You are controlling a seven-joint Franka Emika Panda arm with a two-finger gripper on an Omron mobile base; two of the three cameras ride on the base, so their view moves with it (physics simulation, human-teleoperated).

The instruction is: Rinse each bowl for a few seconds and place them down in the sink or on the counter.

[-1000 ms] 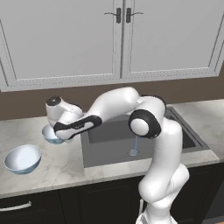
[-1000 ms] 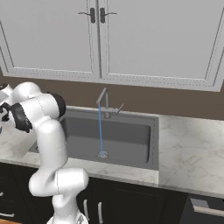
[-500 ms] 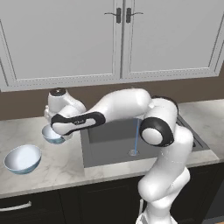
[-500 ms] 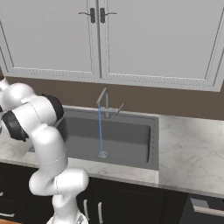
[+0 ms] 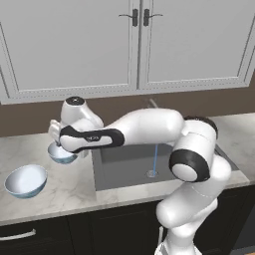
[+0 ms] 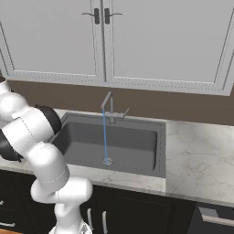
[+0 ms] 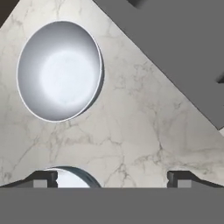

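Two pale blue bowls rest on the counter [image 5: 64, 187] left of the sink [image 5: 129, 164]. The smaller bowl [image 5: 62, 154] sits to one side of my gripper [image 5: 63, 146], which hangs open above the counter. In the hand view the larger bowl's rim [image 7: 72, 176] shows by the left fingertip [image 7: 43, 178], and nothing lies between the fingers of my gripper [image 7: 113, 179]. The larger bowl [image 5: 26, 180] stands nearer the counter's front edge, upright and apart from the hand; it is the bowl [image 7: 59, 70] cut off at the bottom of the hand view.
A thin stream of water [image 6: 105, 137] runs from the faucet [image 6: 109, 106] to the drain in the sink [image 6: 132, 141]. White wall cabinets [image 5: 139, 45] hang above. More counter [image 6: 196, 151] lies right of the basin.
The hand has risen a little and shifted slightly right above the counter, while the arm's elbow has swung right. The jaws stay open and both bowls are where they were.
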